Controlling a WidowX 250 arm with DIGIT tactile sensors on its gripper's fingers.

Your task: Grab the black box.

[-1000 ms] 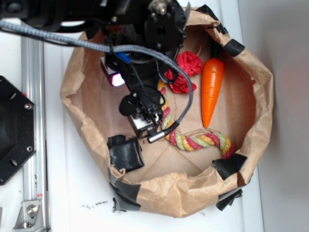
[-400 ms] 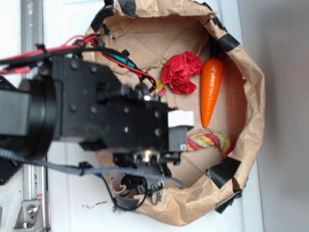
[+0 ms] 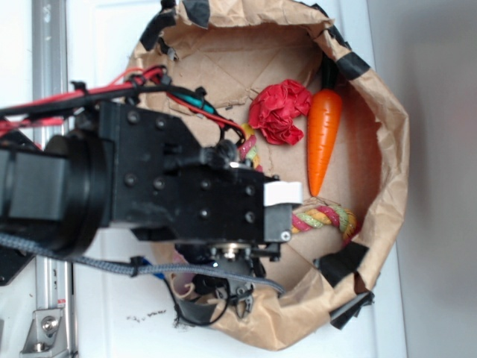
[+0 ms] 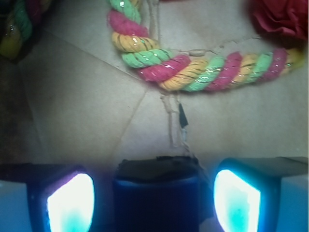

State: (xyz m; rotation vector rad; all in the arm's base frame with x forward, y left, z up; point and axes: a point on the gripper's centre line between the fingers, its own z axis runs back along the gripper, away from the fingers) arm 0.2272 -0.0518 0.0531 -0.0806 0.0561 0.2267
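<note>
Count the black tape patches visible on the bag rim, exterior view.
At least 6: two at the top left rim, two upper right, one lower right inside, one on the bottom right edge. The arm may hide others lower left.

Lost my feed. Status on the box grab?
Claw open, straddling black box, not closed. Rope lies beyond, clear. Arm blocks the exterior view.

I see a brown paper bag point(image 3: 387, 194), its rim patched with black tape point(image 3: 341, 262). Inside near the right wall lies an orange toy carrot point(image 3: 323, 145), just beside a red paper ball point(image 3: 279, 112). A multicoloured rope point(image 4: 203, 72) crosses the bag's floor.
</note>
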